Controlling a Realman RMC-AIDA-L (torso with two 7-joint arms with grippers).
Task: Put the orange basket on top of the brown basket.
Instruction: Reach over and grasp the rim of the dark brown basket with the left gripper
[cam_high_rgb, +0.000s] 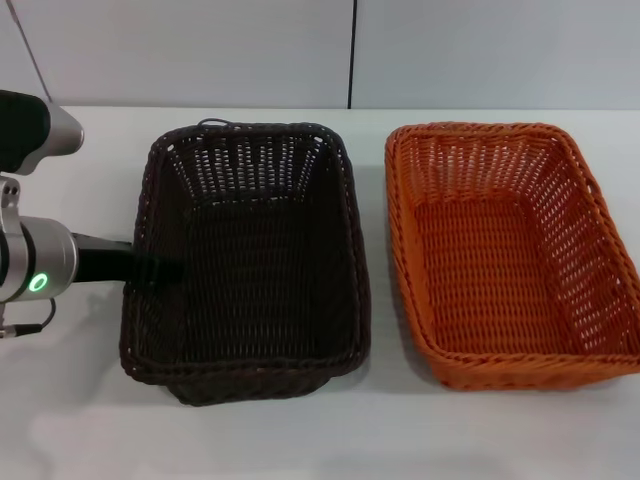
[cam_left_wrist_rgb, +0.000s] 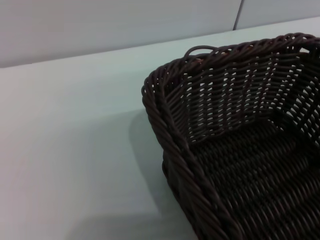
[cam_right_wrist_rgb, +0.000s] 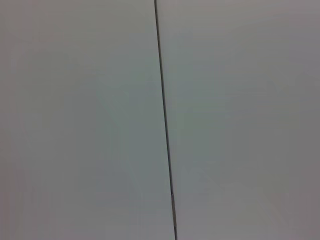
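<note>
The brown basket (cam_high_rgb: 250, 265) stands on the white table, left of centre in the head view. The orange basket (cam_high_rgb: 505, 255) stands beside it on the right, upright and apart from it. Both are empty. My left gripper (cam_high_rgb: 155, 270) reaches in from the left and is at the brown basket's left rim, about halfway along that side. The left wrist view shows the brown basket's braided rim and far corner (cam_left_wrist_rgb: 170, 135) close up. My right gripper is out of view; its wrist view shows only a wall.
The white table (cam_high_rgb: 80, 400) runs to a grey wall at the back. A dark vertical seam (cam_right_wrist_rgb: 165, 125) divides the wall panels. The orange basket's right side reaches the edge of the head view.
</note>
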